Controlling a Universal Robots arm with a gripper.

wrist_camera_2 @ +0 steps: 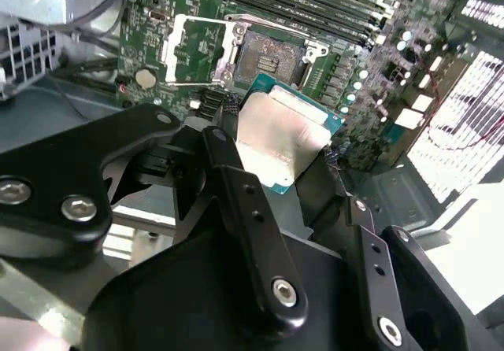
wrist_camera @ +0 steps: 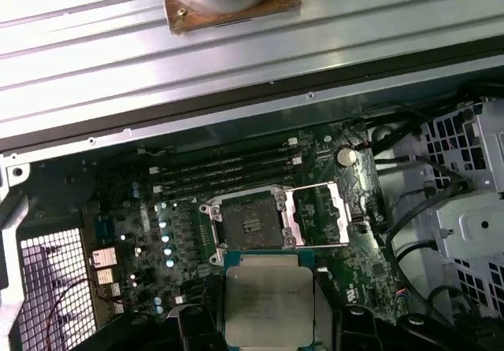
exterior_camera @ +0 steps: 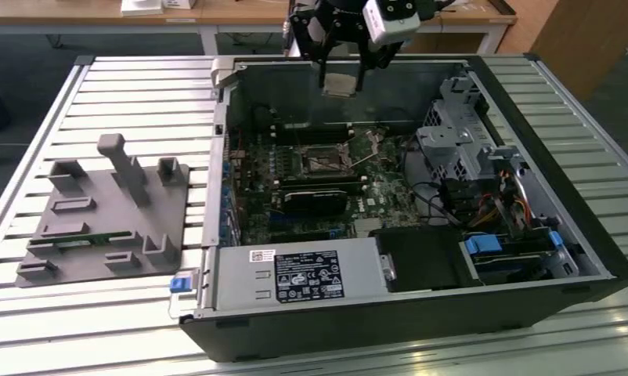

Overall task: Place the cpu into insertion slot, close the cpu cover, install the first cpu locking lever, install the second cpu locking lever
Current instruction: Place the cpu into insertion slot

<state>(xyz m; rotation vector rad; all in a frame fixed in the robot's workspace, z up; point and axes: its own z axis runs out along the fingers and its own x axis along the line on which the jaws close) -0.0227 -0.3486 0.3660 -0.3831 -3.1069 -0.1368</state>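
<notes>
In both wrist views the hand (wrist_camera_2: pixel 274 156) is nearest, its black fingers (wrist_camera_2: pixel 224 150) clenched on two opposite edges of the cpu (wrist_camera_2: pixel 283 131). The chip is gripped flat, with its pale metal top facing the cameras and its green edge showing around it.

Beyond the chip, and well apart from it, the insertion slot (wrist_camera: pixel 248 221) lies on the green board. It is uncovered, with its dark centre showing. The cpu cover (wrist_camera: pixel 341 209) is swung open and rests just beside the slot, with the board visible through its window. Past the slot run the long black memory slots (wrist_camera: pixel 228 170), then the case wall and the slatted desk (wrist_camera: pixel 236 60).

In the exterior view the power supply (exterior_camera: pixel 293 274) sits at the near end of the open computer case (exterior_camera: pixel 398 321), and the insertion slot (exterior_camera: pixel 319 160) is farther in. The hand (exterior_camera: pixel 341 82) hangs over the far part of the case with the cpu (exterior_camera: pixel 338 84) raised high above the board. A grey fixture (exterior_camera: pixel 105 211) stands on the desk (exterior_camera: pixel 136 86) to the exterior view's left of the case.
</notes>
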